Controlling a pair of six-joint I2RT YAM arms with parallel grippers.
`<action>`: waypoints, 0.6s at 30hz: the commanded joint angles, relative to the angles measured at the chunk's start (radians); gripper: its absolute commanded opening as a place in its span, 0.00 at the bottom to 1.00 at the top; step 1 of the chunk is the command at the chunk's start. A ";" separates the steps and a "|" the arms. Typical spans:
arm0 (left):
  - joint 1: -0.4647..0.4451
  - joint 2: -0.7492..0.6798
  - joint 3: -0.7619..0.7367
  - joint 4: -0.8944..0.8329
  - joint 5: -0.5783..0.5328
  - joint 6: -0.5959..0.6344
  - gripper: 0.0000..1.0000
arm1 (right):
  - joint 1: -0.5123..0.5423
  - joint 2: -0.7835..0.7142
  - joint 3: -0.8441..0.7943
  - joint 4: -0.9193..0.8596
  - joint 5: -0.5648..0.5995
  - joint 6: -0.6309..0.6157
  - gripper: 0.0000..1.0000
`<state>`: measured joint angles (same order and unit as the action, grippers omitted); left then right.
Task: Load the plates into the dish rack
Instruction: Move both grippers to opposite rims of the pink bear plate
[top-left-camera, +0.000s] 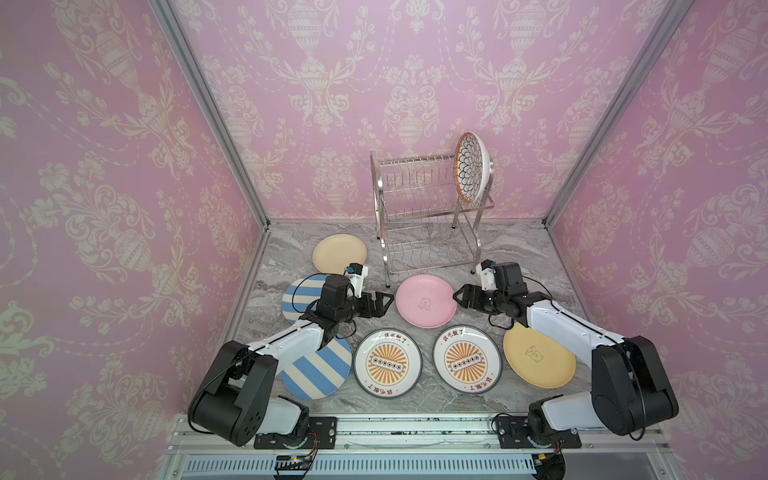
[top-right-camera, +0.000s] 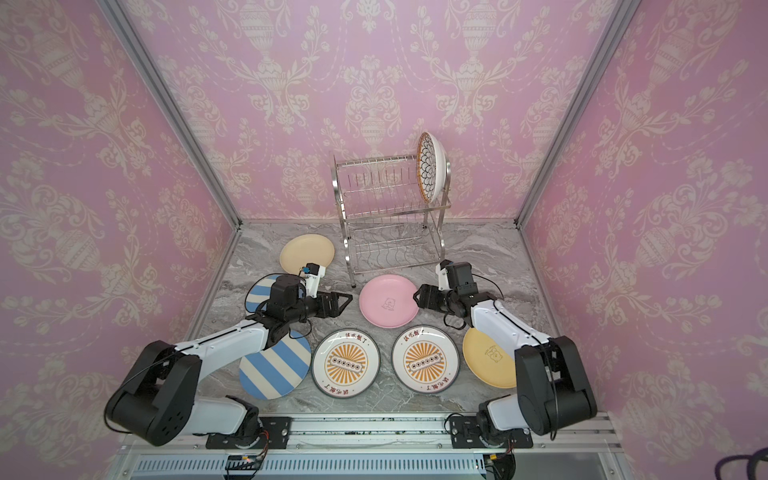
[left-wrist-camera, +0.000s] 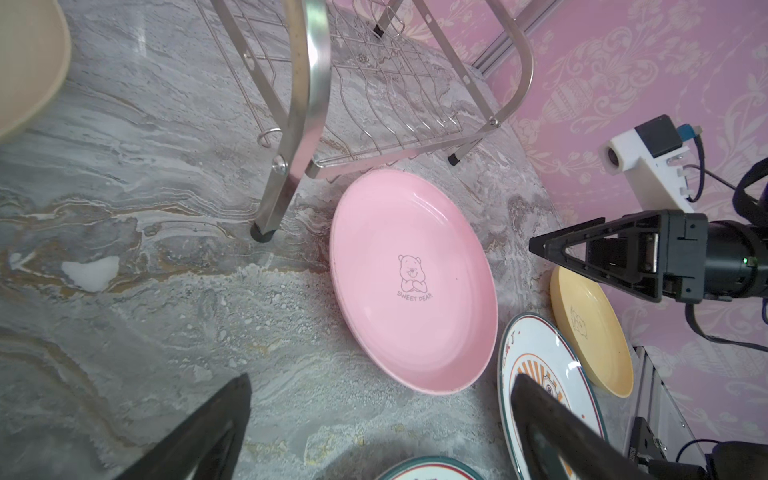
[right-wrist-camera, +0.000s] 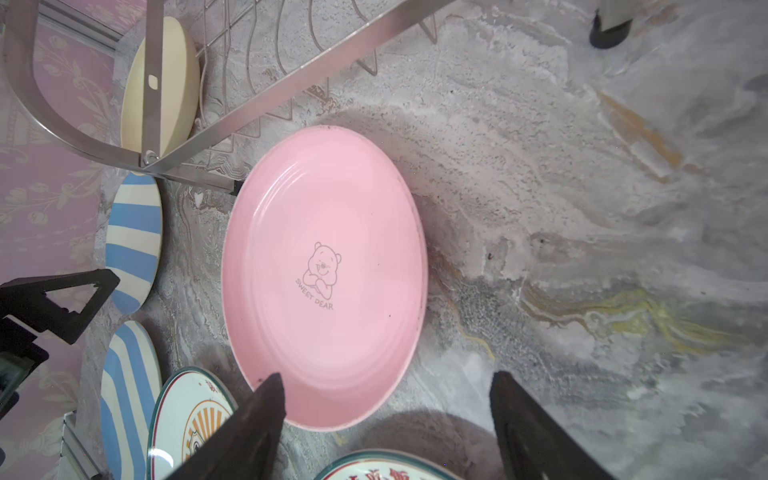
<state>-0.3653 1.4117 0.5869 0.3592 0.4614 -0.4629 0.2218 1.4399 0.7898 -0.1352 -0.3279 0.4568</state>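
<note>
The steel dish rack (top-left-camera: 428, 208) stands at the back, with a dark petal-patterned plate (top-left-camera: 471, 168) upright at the right end of its top tier. A pink plate (top-left-camera: 426, 301) lies flat in front of the rack, between both grippers. My left gripper (top-left-camera: 388, 301) is open just left of the pink plate (left-wrist-camera: 411, 282), apart from it. My right gripper (top-left-camera: 456, 297) is open at its right rim. In the right wrist view one finger (right-wrist-camera: 266, 399) overlaps the pink plate's (right-wrist-camera: 324, 270) edge. Nothing is held.
Flat on the marble lie a cream plate (top-left-camera: 338, 253) at the back left, two blue-striped plates (top-left-camera: 296, 301) (top-left-camera: 318, 370) under the left arm, two sunburst plates (top-left-camera: 387, 363) (top-left-camera: 466, 359) in front, and a yellow plate (top-left-camera: 540, 361) under the right arm. Pink walls close three sides.
</note>
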 joint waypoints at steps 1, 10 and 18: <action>-0.008 0.031 -0.018 0.078 -0.011 -0.020 0.99 | -0.004 0.035 -0.006 0.066 -0.033 0.008 0.77; -0.054 0.119 0.011 0.083 -0.019 0.029 0.99 | -0.004 0.161 0.001 0.143 -0.037 0.014 0.68; -0.092 0.172 0.063 0.033 -0.041 0.074 0.99 | -0.004 0.218 0.001 0.171 -0.063 0.013 0.62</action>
<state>-0.4465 1.5684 0.6155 0.4126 0.4492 -0.4351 0.2218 1.6436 0.7898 0.0074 -0.3702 0.4683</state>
